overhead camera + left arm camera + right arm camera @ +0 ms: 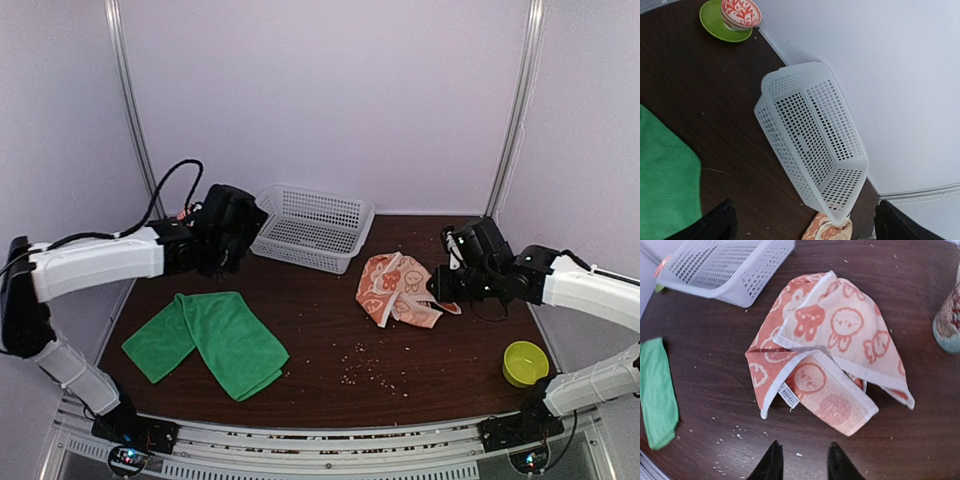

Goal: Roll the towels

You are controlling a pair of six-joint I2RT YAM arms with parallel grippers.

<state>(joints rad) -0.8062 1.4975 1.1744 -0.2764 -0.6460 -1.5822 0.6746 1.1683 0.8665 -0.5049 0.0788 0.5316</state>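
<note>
**Q:** Where do the two towels lie?

**A:** Both are on the dark table [330, 335]. The green towel [207, 340] lies loosely folded toward the near left corner. The orange towel [400, 290], printed with white cartoon figures, lies in a crumpled fold right of the middle (a small white label [788, 395] shows at its hem). Neither is rolled.

**Q:** And the arms?

**A:** The left gripper [806, 220] hangs above the far left part of the table, fingers spread wide and holding nothing. The right gripper [803, 460] hovers just beside the orange towel's right side. Its fingertips are slightly parted with nothing between them.

**Q:** Anything else on the table?

**A:** A white perforated basket [312, 228] sits at the far edge, near its middle. A yellow-green bowl [525, 362] is by the near right corner, and pale crumbs [365, 372] lie toward the near edge. In the far left corner, a red-patterned bowl [741, 12] rests on a green saucer [715, 25]. At the edge of the right wrist view is something rounded, possibly a cup [949, 320], cut off.
</note>
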